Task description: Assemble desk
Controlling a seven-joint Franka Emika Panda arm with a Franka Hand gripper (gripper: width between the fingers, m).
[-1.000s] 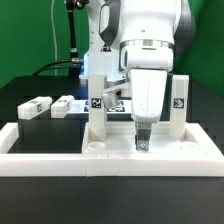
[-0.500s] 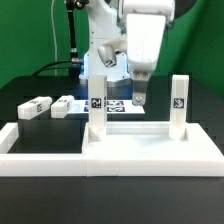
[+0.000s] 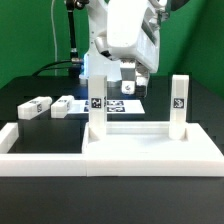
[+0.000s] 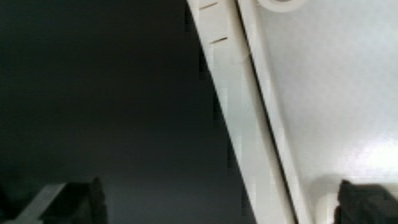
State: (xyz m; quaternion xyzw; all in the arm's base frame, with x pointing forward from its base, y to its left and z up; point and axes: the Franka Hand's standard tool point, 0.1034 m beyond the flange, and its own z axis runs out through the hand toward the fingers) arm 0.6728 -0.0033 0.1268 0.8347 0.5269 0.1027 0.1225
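Here, black table (image 3: 40, 132) before a green backdrop (image 3: 20, 50), white desk top (image 3: 150, 142) flat at the table's front, long axis across the exterior view, left leg (image 3: 97, 105) and right leg (image 3: 178, 100) standing upright on it, gripper (image 3: 131, 88) (image 4: 217, 200) hanging above, jaws wide apart, holding nothing

My 1 white arm (image 3: 125, 35) hangs tilted above the table. My gripper (image 3: 131, 85) points down, its 2 fingers (image 4: 71, 200) spread wide apart, gripping nothing.
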